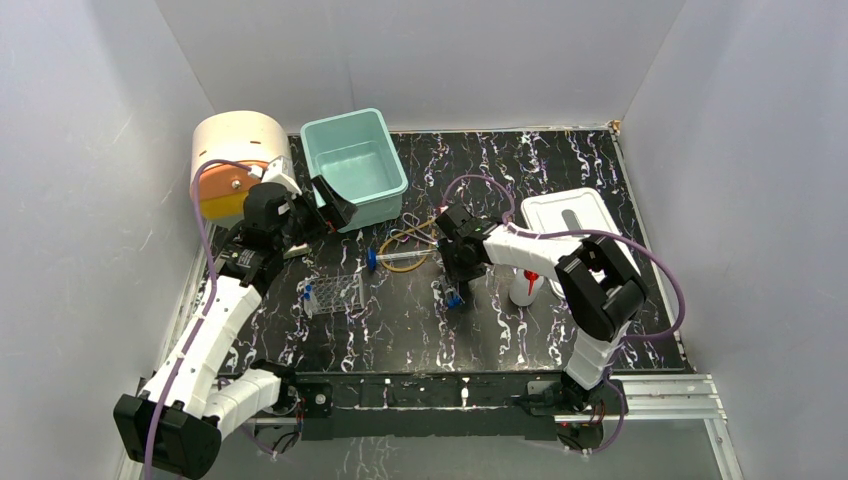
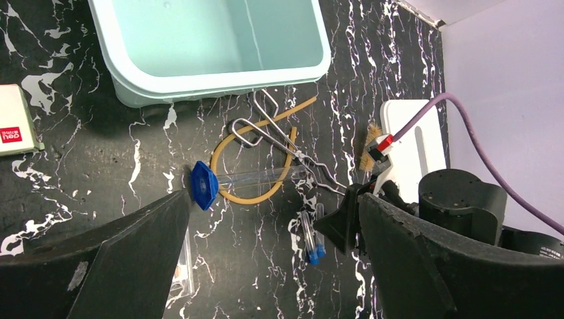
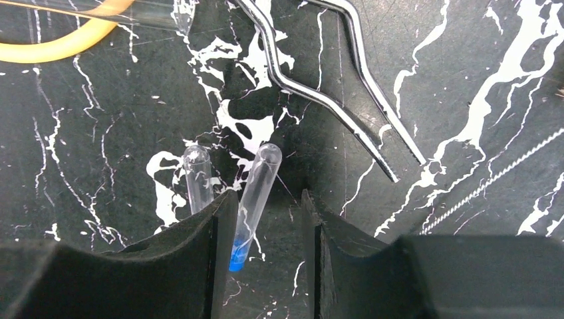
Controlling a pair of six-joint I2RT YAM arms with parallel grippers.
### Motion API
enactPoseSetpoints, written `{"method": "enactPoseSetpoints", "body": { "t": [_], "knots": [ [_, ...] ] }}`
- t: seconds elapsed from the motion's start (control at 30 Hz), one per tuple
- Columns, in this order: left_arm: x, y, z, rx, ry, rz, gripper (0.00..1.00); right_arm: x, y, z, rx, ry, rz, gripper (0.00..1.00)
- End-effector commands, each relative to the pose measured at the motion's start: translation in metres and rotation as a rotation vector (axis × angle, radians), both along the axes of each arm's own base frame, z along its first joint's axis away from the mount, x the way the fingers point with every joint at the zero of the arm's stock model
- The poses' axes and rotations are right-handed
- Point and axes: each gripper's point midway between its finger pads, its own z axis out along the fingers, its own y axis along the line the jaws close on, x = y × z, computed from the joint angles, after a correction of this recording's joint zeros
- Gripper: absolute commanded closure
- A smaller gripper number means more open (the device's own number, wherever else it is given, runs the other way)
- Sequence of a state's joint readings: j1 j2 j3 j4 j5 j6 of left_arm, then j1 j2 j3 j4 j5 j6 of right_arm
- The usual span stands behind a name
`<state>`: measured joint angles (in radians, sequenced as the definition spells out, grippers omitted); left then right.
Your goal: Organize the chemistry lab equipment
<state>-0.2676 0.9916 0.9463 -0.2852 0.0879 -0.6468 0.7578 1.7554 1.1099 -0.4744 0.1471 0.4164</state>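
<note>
Two blue-capped vials (image 1: 453, 297) lie side by side on the black marbled table. My right gripper (image 3: 268, 199) is down over them, open, with one vial (image 3: 256, 199) between its fingers against the left finger. The other vial (image 3: 198, 179) lies just outside that finger. Metal tongs (image 3: 319, 93) and the amber tubing loop (image 3: 60, 43) lie just beyond. A clear measuring cylinder with a blue base (image 2: 203, 185) crosses the tubing (image 2: 256, 194). The clear rack (image 1: 333, 294) stands left of centre. My left gripper (image 1: 325, 205) hovers wide open and empty by the teal bin (image 1: 355, 165).
A red-nozzled white squeeze bottle (image 1: 524, 286) stands beside my right arm, with a flat white board behind it. A cream-and-orange drum (image 1: 232, 160) sits at the back left. A small brush (image 2: 371, 139) lies near the white board. White walls enclose the table.
</note>
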Motion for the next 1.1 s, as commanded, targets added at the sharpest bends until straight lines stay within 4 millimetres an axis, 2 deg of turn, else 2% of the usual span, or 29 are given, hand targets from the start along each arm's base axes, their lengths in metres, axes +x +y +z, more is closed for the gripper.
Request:
{"method": "enactPoseSetpoints", "body": {
  "t": [0.0,0.23,0.4,0.6,0.7,0.8,0.93,0.97,1.07],
  "knots": [
    [-0.003,0.003,0.006,0.008,-0.024,0.001,0.02,0.009,0.01,0.006,0.018,-0.028,0.001,0.53],
    [0.0,0.004,0.006,0.011,-0.021,0.01,0.02,0.002,0.008,-0.001,0.002,-0.003,0.021,0.62],
    [0.002,0.001,0.003,-0.01,-0.011,0.011,0.02,0.002,0.005,-0.006,-0.016,-0.003,0.036,0.74],
    [0.003,-0.005,0.0,-0.054,0.006,0.006,0.02,0.016,0.006,0.01,-0.02,-0.087,0.074,0.8],
    [0.001,-0.013,-0.002,-0.095,0.022,-0.021,0.02,0.025,0.009,0.03,-0.006,-0.15,0.098,0.8],
    [-0.003,-0.035,0.001,-0.149,0.014,-0.149,0.03,0.031,0.019,0.058,0.061,-0.222,0.143,0.8],
    [-0.009,-0.061,0.001,-0.171,0.055,-0.338,0.07,0.031,0.037,0.102,0.216,-0.338,0.216,0.79],
    [-0.013,-0.068,0.002,-0.196,0.075,-0.386,0.08,0.03,0.041,0.119,0.264,-0.376,0.234,0.79],
    [-0.013,-0.083,0.004,-0.29,0.129,-0.437,0.08,0.027,0.053,0.155,0.375,-0.457,0.288,0.79]
  ]
}}
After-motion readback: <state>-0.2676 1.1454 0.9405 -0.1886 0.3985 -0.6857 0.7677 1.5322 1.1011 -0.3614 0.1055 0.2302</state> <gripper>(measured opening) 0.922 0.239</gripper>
